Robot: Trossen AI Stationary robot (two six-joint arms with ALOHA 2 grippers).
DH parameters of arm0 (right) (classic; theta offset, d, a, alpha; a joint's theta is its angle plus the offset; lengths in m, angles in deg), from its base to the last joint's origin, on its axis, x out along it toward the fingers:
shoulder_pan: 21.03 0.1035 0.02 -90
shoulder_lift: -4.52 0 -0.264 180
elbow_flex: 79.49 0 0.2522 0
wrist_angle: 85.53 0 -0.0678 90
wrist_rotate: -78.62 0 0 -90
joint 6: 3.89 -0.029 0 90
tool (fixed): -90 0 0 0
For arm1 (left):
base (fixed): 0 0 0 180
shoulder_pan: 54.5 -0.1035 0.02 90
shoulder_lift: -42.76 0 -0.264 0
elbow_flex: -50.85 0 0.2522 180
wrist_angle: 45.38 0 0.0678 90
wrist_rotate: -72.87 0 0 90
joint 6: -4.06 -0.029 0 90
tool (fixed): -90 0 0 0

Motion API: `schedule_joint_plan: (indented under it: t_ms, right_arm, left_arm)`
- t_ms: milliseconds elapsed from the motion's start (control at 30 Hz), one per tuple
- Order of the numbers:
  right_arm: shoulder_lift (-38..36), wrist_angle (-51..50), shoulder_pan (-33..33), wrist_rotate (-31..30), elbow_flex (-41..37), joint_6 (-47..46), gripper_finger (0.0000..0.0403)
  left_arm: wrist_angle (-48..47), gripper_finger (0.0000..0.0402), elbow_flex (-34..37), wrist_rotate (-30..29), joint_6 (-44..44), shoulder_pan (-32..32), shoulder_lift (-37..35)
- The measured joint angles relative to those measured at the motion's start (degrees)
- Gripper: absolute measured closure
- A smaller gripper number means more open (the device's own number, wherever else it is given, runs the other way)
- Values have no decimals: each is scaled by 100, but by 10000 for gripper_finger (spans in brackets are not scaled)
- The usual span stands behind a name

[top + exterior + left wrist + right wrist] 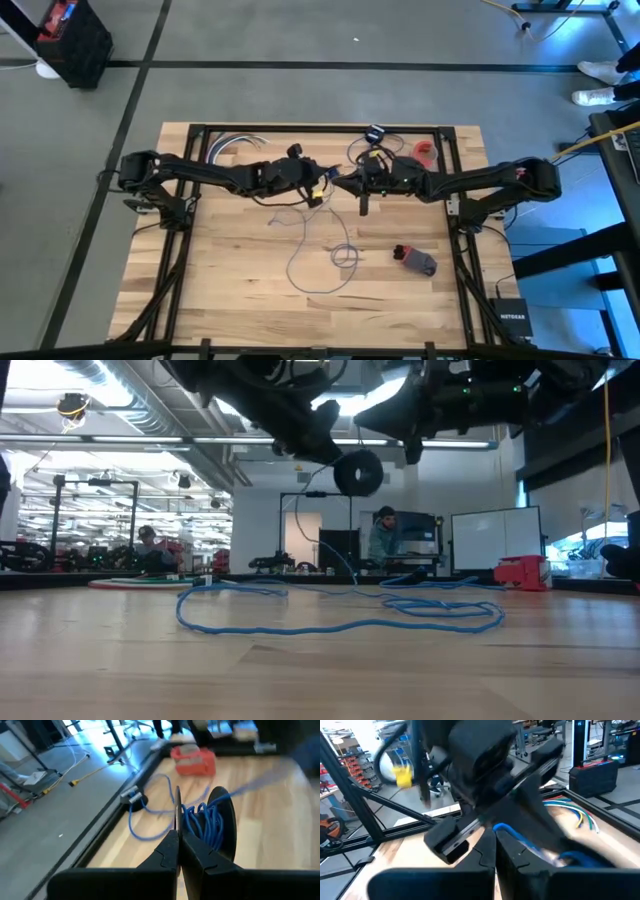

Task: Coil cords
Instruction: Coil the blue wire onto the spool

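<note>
- The bench [240, 300] carries the loose part of the cord [318, 262]: blue loops lie near the middle, below both arms in the high view, with a strand rising toward the grippers.
- Both arms meet above the bench's far middle. The left gripper [322, 187] and right gripper [350, 181] sit tip to tip, just beside each other, so neither is clearly nearer.
- The spool [357, 473] hangs between them, off the bench; the slack lies beneath and to the near side of the jaws.
- Left jaws are pressed together on the spool's thin rim [177, 810], its flat face edge-on to them.
- Right jaws are pressed together too, blue cord [512, 834] pinched at the tips.
- The low view shows the spool airborne and the strand dropping to the loops; the left wrist view alone shows turns already wound on [205, 822].
</note>
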Motion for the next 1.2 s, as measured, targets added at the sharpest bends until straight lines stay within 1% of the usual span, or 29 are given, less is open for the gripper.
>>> schedule_joint_plan:
  t_ms: [100,233,433,500,700,767,967,1033,1100,1200]
  right_arm:
    - [201,162,101,-186,6,5,402]
    - [405,277,109,-282,12,21,402]
    - [634,223,148,-650,13,171,402]
    - [639,124,215,-914,13,316,402]
    - [637,-262,547,-1979,13,935,402]
    - [637,-485,599,-2215,7,1042,402]
    - [628,-473,625,-2391,-162,1091,402]
    - [626,-508,626,-2394,-179,1081,396]
    - [624,-532,625,-2401,-179,1069,382]
    - [632,-696,625,-2405,-208,1101,346]
  left_arm:
    - [102,401,-113,-18,130,-4,81]
    - [101,402,-147,-17,330,41,90]
    - [384,401,-149,-10,411,104,89]
    - [362,401,-148,0,410,113,66]
    - [432,401,-147,12,437,127,30]
    - [481,401,-147,12,426,163,30]
    - [408,401,-140,13,244,335,-184]
    - [402,402,-136,13,162,405,-239]
    - [409,401,-134,5,102,461,-257]
    - [526,402,-145,13,87,495,-295]
